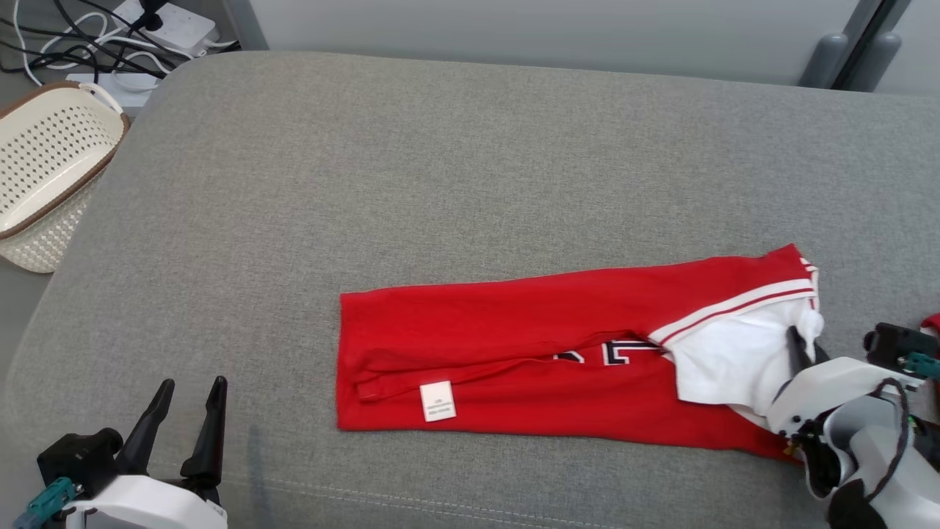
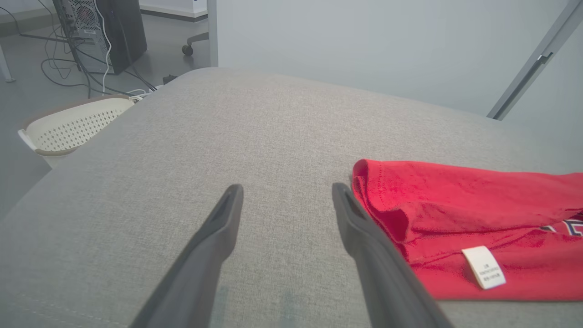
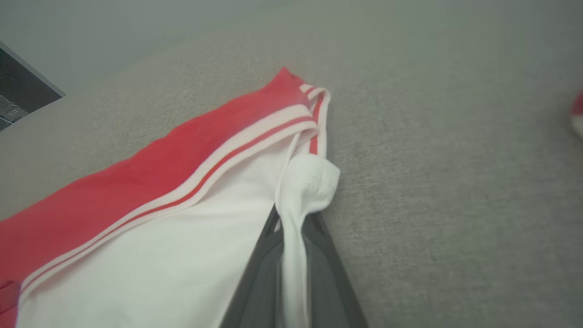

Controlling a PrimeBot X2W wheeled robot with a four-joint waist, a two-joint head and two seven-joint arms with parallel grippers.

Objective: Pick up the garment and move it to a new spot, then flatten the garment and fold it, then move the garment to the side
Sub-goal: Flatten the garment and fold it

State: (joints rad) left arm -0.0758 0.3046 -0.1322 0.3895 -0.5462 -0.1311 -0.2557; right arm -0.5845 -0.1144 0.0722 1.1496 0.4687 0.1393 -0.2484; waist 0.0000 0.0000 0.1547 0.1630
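Note:
The garment (image 1: 529, 345) is a red shirt with a white sleeve and striped trim, folded into a long band on the grey cushion (image 1: 455, 169). Its white care label (image 1: 438, 401) faces up near the left end. My right gripper (image 1: 804, 342) is shut on the bunched white sleeve fabric at the garment's right end; in the right wrist view the white cloth (image 3: 296, 218) is pinched between the two dark fingers (image 3: 259, 291). My left gripper (image 1: 189, 400) stands open at the lower left, apart from the garment; in the left wrist view the garment's left end (image 2: 455, 214) lies just right of its fingers (image 2: 364, 241).
A cream perforated basket (image 1: 44, 169) stands off the cushion's left edge, with cables and a power strip (image 1: 158, 22) on the floor behind it. A small red and white object (image 1: 931, 322) shows at the far right edge. Bare grey cushion stretches behind and left of the garment.

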